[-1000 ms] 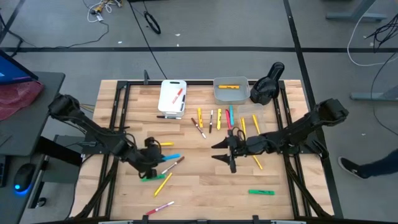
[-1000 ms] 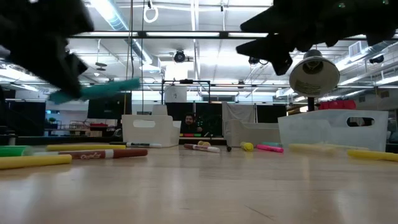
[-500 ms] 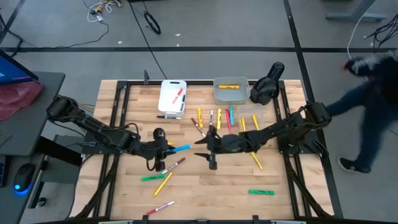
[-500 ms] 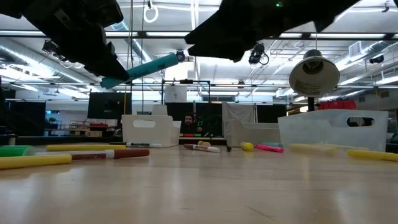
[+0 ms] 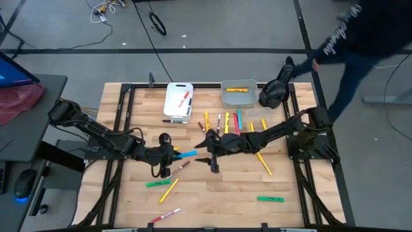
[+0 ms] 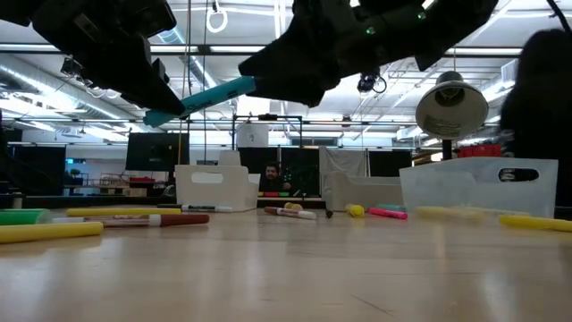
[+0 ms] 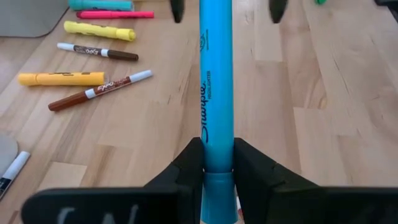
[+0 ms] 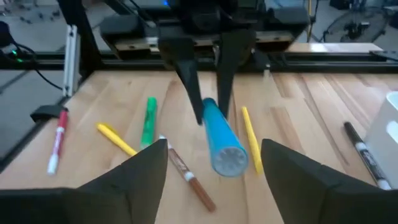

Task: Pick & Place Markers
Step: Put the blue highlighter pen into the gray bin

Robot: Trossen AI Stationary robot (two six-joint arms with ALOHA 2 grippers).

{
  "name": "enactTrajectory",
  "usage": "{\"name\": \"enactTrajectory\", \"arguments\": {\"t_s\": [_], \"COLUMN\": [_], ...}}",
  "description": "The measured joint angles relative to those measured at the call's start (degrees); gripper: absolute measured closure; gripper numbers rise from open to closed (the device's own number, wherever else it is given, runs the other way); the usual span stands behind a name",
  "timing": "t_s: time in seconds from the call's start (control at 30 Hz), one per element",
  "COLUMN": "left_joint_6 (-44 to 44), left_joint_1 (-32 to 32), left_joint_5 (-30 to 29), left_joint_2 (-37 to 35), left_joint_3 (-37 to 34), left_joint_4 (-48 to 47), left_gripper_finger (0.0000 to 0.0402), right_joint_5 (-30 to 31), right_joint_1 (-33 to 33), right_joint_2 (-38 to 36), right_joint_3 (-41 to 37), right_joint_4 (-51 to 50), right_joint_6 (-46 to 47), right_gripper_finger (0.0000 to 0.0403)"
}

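A blue marker (image 5: 187,154) hangs above the table's middle, held by my left gripper (image 5: 172,156), which reaches in from the left and is shut on it. My right gripper (image 5: 207,156) comes from the right and stands open. Its two fingers (image 8: 149,171) are on either side of the marker's free end (image 8: 227,159) without touching it. Other markers lie flat on the wood: a cluster (image 5: 222,122) behind the grippers, a green one (image 5: 270,199) and a yellow one (image 5: 168,189) nearer the front. My left gripper pinches the blue marker between its two fingers (image 7: 189,165), close to the marker's near end (image 7: 217,163). The fingers come from the table's left, slanting down, and the marker lies across them, held at the tips. It is lifted clear of the table.
A white bin (image 5: 178,102) and a grey bin (image 5: 239,92) holding a yellow marker stand at the back. A black lamp-like object (image 5: 277,87) sits at the back right. A person (image 5: 360,38) passes beyond the table's far right corner.
My left gripper has swung toward the table's right with the blue marker, so that the marker now points at my right gripper, and has then kept still. My right gripper has moved toward the table's left until its fingers flank the marker's free end.
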Motion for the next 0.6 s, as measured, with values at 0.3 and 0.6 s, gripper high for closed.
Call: {"name": "enactTrajectory", "arguments": {"t_s": [0.3, 0.6], "left_joint_6": [0.0, -0.7], "left_joint_1": [0.0, 0.0], "left_joint_5": [0.0, -0.1], "left_joint_2": [0.0, 0.0], "left_joint_3": [0.0, 0.0], "left_joint_4": [0.0, 0.0], "left_gripper_finger": [0.0331, 0.0311], "right_joint_5": [-0.1, -2.9], "right_joint_1": [-0.9, -1.8], "right_joint_2": [0.2, 0.2], "right_joint_3": [0.0, 0.0], "right_joint_4": [0.3, -0.6], "right_joint_6": [1.8, 3.0], "right_gripper_finger": [0.0244, 0.0355]}}
